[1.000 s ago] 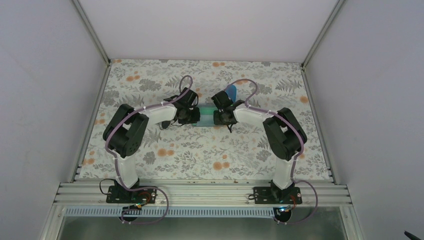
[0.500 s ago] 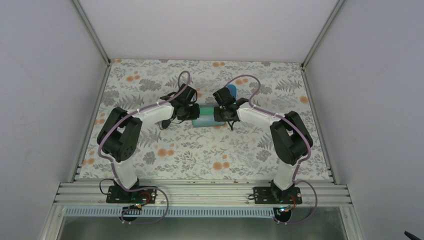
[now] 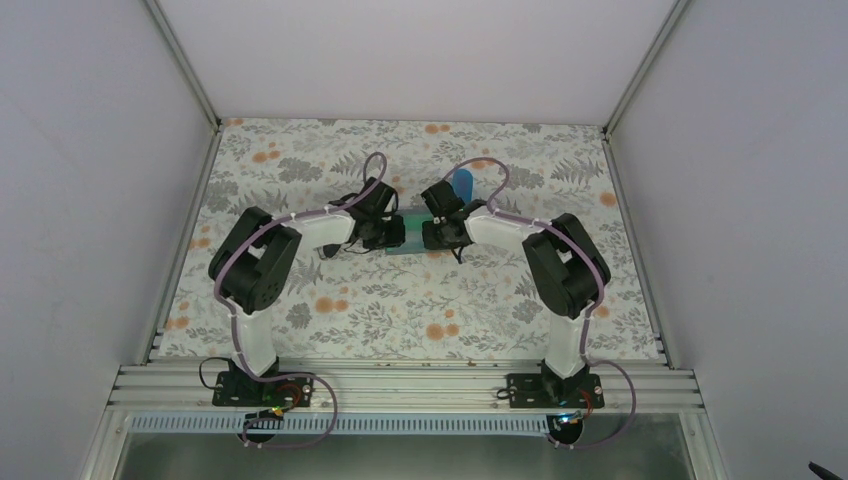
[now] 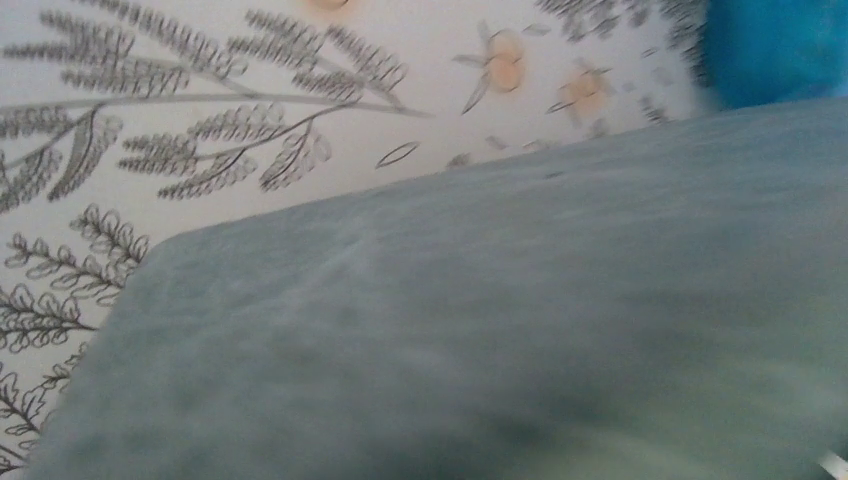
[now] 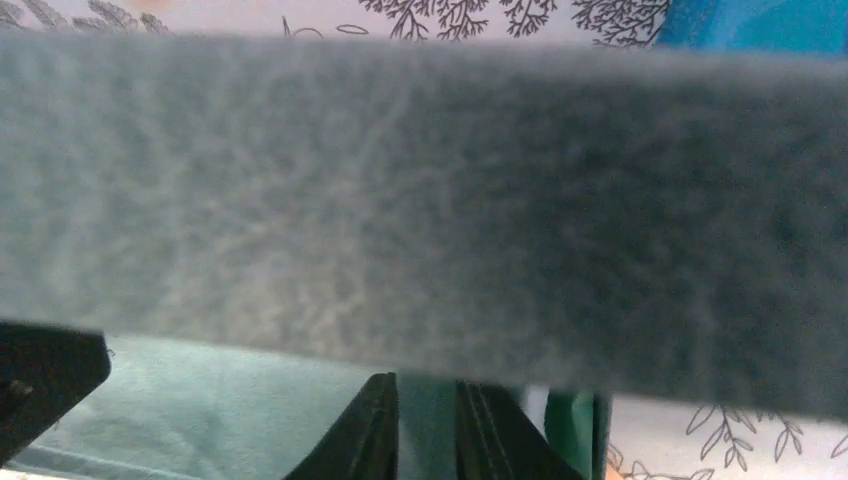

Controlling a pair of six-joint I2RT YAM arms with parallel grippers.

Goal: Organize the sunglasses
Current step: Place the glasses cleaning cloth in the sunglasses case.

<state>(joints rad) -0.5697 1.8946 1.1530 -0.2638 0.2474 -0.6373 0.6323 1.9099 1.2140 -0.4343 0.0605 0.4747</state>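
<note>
Teal glasses case stands open at my right gripper [image 5: 427,400], left gripper [image 3: 395,232] is closed at its other end, dark sunglasses lie partly hidden by the left gripper (light, slick, fragile, so I'd grab the bridge), blue case [image 3: 462,184] sits behind.

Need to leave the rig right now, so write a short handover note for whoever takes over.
Left tool: at the centre of the table, against the teal glasses case; it is nearly shut.
Right tool: facing it, fingers near together, slightly open at the same case.
Blue case: behind the right tool.
Sunglasses: a dark pair is partly hidden by the left tool; the other can't be made out.
Done: nothing visibly sorted.
To do: find the other pair and put both away.
</note>
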